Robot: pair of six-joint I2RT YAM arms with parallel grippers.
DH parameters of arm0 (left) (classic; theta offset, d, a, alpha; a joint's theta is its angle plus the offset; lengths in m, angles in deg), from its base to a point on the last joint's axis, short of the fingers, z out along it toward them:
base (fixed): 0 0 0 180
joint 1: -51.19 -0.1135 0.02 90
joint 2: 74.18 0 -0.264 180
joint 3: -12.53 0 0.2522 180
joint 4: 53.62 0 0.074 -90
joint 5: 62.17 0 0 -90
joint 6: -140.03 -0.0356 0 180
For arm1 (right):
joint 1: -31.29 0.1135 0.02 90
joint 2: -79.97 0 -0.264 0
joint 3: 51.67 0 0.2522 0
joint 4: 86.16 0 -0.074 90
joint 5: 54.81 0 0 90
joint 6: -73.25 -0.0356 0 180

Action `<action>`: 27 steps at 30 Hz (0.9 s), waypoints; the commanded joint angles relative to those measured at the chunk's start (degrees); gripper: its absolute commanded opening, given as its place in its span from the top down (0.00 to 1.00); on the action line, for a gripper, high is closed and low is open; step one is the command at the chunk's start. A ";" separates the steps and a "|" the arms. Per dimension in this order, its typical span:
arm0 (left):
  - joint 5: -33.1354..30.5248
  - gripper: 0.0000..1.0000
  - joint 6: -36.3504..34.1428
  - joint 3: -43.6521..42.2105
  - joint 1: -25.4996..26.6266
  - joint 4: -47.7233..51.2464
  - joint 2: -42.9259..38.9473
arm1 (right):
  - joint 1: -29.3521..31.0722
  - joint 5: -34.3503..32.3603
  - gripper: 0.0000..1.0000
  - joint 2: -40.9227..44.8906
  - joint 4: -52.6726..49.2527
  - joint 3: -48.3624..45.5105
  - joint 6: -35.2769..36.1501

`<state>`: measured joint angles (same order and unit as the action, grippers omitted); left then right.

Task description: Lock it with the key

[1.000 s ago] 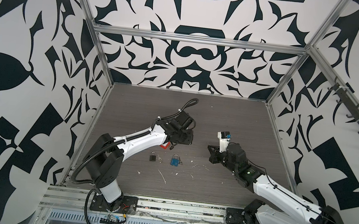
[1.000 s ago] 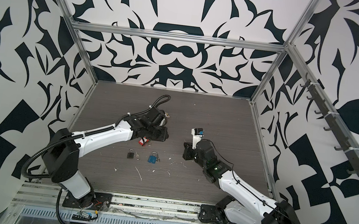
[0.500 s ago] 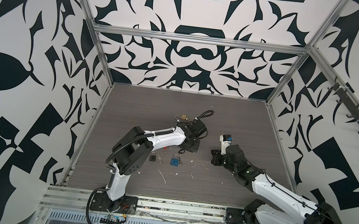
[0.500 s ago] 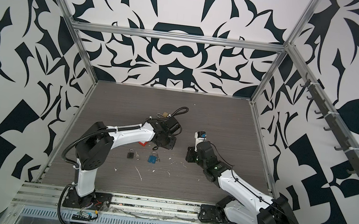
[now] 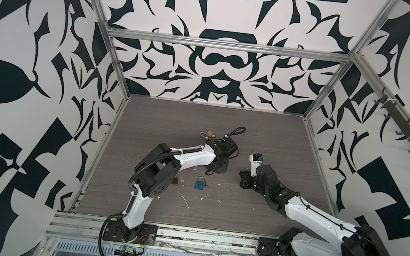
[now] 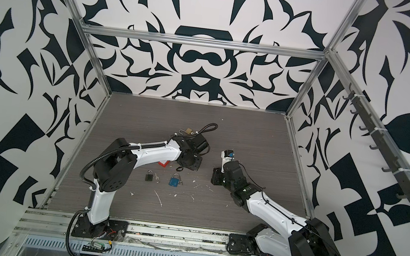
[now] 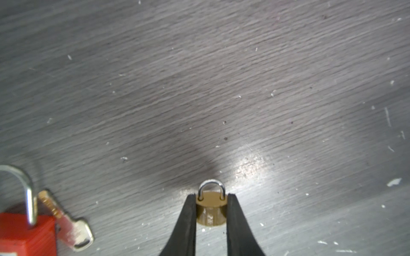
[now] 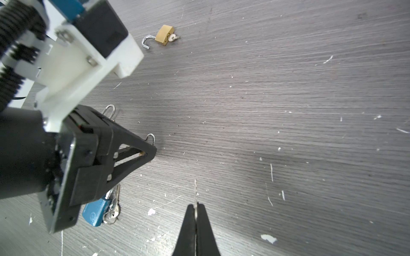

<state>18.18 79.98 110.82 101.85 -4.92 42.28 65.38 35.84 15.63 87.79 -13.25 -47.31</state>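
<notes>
My left gripper (image 7: 211, 197) is shut on a small brass padlock (image 7: 211, 209). Its silver shackle is closed and sticks out past the fingertips, just above the wooden floor. In both top views this gripper (image 5: 220, 170) sits mid-floor, facing my right gripper (image 5: 241, 181). My right gripper (image 8: 195, 205) is shut on a thin silver key (image 8: 195, 192), seen edge-on with its blade poking forward. In the right wrist view the left gripper (image 8: 148, 153) and the small shackle (image 8: 150, 137) lie a short way from the key tip.
A red padlock (image 7: 24, 232) with an open shackle and a key (image 7: 66, 221) lies beside the left gripper. A blue padlock (image 5: 199, 183) with keys and a black padlock (image 6: 149, 175) lie nearer the front. An open brass padlock (image 5: 209, 134) lies behind. White scraps dot the floor.
The left arm has folded its elbow in and lowered its gripper, uncovering the open brass padlock behind it. The right gripper has shifted slightly forward.
</notes>
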 commanded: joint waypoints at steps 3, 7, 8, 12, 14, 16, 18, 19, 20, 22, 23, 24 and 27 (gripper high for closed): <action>-1.20 0.87 -0.60 1.78 0.06 1.01 1.92 | -0.25 0.50 1.00 0.18 1.89 -0.26 -0.99; -1.32 0.79 -0.86 1.85 0.06 0.93 2.27 | -0.25 0.38 1.00 0.26 1.72 -0.19 -1.19; -1.26 0.78 -0.95 1.87 0.06 0.79 2.32 | -0.25 0.43 1.00 0.28 1.72 -0.23 -1.28; -1.39 0.71 -1.26 1.86 0.03 0.49 2.54 | -0.24 0.49 1.00 -0.08 1.76 -0.05 -1.43; -1.42 0.66 -1.39 1.86 -0.03 0.35 2.63 | -0.25 0.59 1.00 -0.26 1.67 0.13 -1.51; -1.35 0.61 -1.56 2.06 -0.03 0.36 2.63 | -0.25 0.59 1.00 -0.33 1.68 0.12 -1.60; -1.19 0.57 -1.69 2.29 -0.12 0.36 2.41 | -0.25 0.49 1.00 -0.33 1.70 0.19 -1.60; -1.22 0.56 -1.78 2.39 -0.12 0.37 2.13 | -0.29 0.41 1.00 -0.42 1.74 0.22 -1.53; -1.33 0.55 -1.96 2.48 -0.12 0.24 1.48 | -0.25 0.28 1.00 -0.40 1.88 0.21 -1.55; -1.47 0.52 -2.62 2.49 -0.33 -0.20 -0.50 | -0.25 0.16 1.00 -0.65 2.23 0.29 -1.43; -1.96 0.51 -3.07 2.42 -0.51 -0.67 -1.86 | -0.25 0.15 1.00 -0.77 2.36 0.40 -1.35; -2.42 0.50 -3.56 2.27 -0.76 -1.17 -3.46 | -0.24 0.21 1.00 -0.98 2.44 0.57 -1.17; -4.82 0.46 -5.64 0.87 -1.92 -4.03 -9.64 | -0.25 2.04 1.00 -2.27 3.24 1.28 -0.73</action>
<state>16.32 76.22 111.41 101.08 -6.19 40.51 65.38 36.65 14.17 88.90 -13.22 -48.32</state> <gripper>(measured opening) 0.533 0.043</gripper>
